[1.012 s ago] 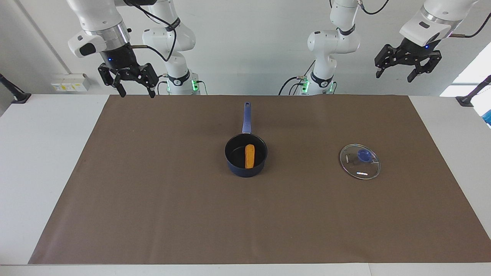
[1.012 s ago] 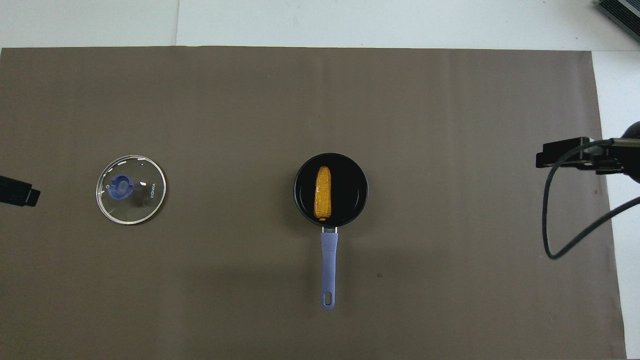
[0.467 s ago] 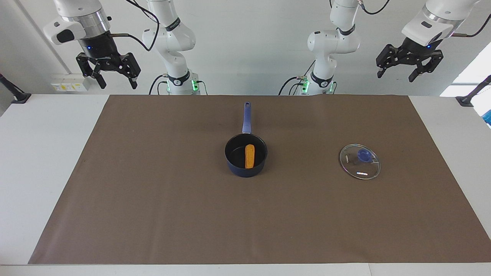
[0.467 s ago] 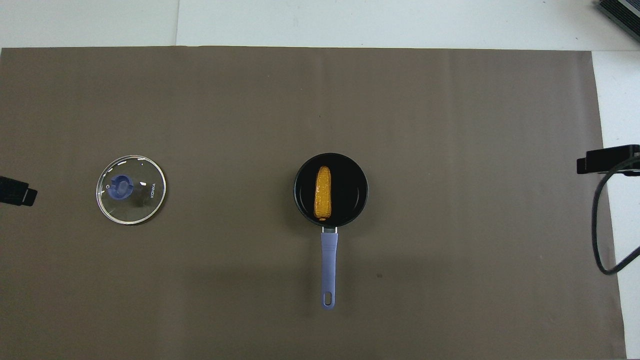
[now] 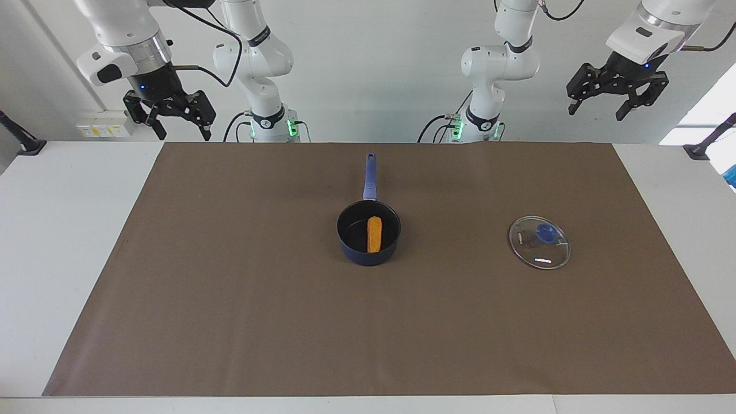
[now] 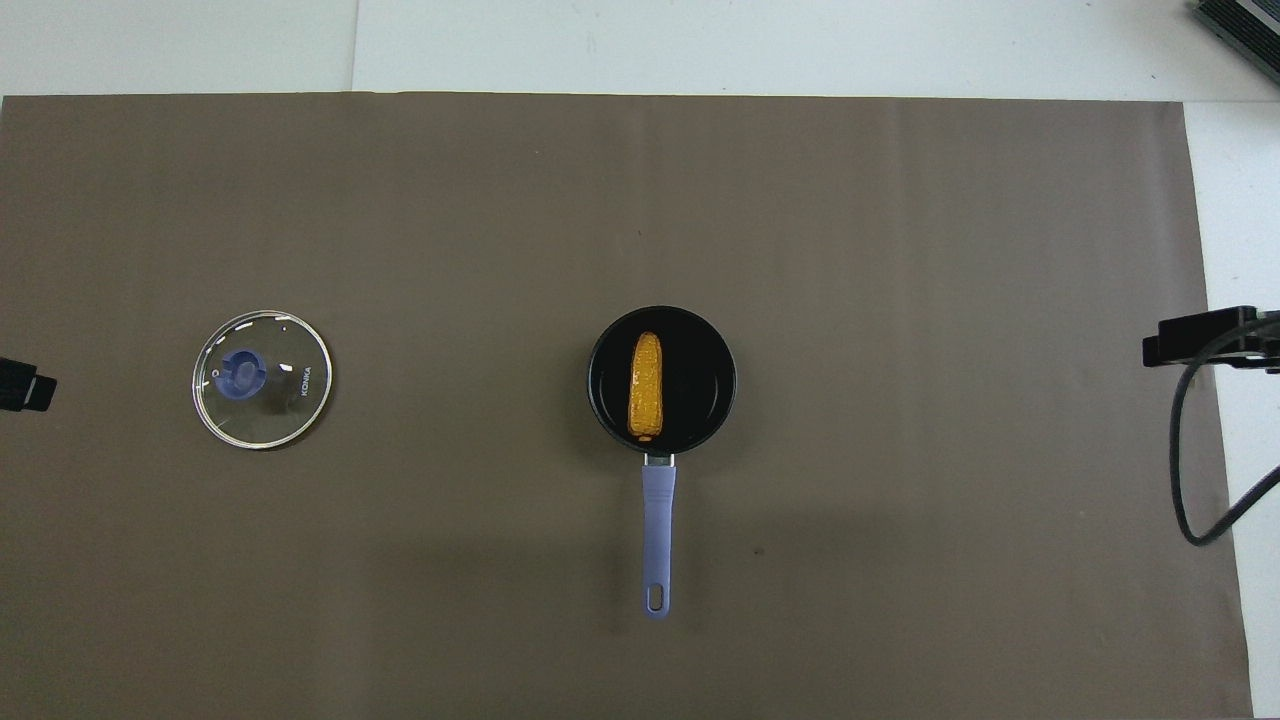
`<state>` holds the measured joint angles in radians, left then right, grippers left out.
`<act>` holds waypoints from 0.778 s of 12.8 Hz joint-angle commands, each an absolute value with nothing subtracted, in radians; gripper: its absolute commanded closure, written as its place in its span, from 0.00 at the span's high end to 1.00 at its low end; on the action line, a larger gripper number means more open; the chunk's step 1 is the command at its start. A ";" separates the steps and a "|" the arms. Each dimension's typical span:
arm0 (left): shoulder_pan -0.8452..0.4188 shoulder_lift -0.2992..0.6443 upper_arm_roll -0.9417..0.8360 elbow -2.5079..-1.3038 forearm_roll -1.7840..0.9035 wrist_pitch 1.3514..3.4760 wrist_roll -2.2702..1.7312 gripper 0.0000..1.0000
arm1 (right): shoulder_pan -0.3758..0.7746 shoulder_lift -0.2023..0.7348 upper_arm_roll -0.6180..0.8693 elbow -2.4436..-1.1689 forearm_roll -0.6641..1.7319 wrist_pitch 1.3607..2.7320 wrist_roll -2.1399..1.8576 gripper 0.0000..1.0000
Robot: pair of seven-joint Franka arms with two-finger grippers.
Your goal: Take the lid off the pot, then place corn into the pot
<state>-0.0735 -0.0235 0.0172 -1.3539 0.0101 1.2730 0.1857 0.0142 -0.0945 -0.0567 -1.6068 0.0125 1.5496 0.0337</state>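
The dark blue pot (image 5: pixel 368 256) stands in the middle of the brown mat, its handle pointing toward the robots. The orange-yellow corn (image 5: pixel 374 234) lies inside it; the overhead view shows the corn (image 6: pixel 645 387) in the pot (image 6: pixel 712 380). The glass lid (image 5: pixel 539 242) with a blue knob lies flat on the mat toward the left arm's end, apart from the pot; it also shows in the overhead view (image 6: pixel 262 379). My right gripper (image 5: pixel 183 135) is open and empty, raised over its end's mat edge by the robots. My left gripper (image 5: pixel 598 113) is open and empty, raised high at its end.
The brown mat (image 5: pixel 230 299) covers most of the white table. Only tips of the left gripper (image 6: pixel 20 384) and the right gripper (image 6: pixel 1200 338) show at the overhead view's side edges. A black cable (image 6: pixel 1185 470) hangs from the right arm.
The right gripper moved away from the pot toward its own end of the table. The left gripper drifted slightly outward. Pot, corn and lid have not moved.
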 commanded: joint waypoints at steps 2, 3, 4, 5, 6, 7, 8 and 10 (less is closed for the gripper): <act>-0.078 -0.029 0.020 -1.344 0.017 1.272 0.176 1.00 | 0.018 -0.107 -0.057 -1.598 0.012 1.465 0.015 1.00; -0.078 -0.028 0.018 -1.344 0.017 1.272 0.175 1.00 | 0.018 -0.106 -0.057 -1.598 0.008 1.466 0.009 1.00; -0.080 -0.029 0.017 -1.344 0.017 1.270 0.175 1.00 | 0.026 -0.104 -0.058 -1.598 0.003 1.468 0.009 1.00; -0.078 -0.028 0.017 -1.344 0.015 1.270 0.175 1.00 | 0.032 -0.104 -0.061 -1.598 0.005 1.468 0.008 1.00; -0.080 -0.029 0.017 -1.344 0.015 1.270 0.173 1.00 | 0.043 -0.104 -0.077 -1.598 0.009 1.470 0.008 1.00; -0.078 -0.029 0.017 -1.344 0.014 1.270 0.173 1.00 | 0.034 -0.106 -0.077 -1.600 0.011 1.471 0.008 1.00; -0.078 -0.028 0.017 -1.344 0.014 1.272 0.173 1.00 | 0.020 -0.106 -0.072 -1.600 0.014 1.471 0.005 1.00; -0.080 -0.029 0.017 -1.344 0.014 1.270 0.173 1.00 | 0.006 -0.107 -0.067 -1.601 0.017 1.471 -0.055 1.00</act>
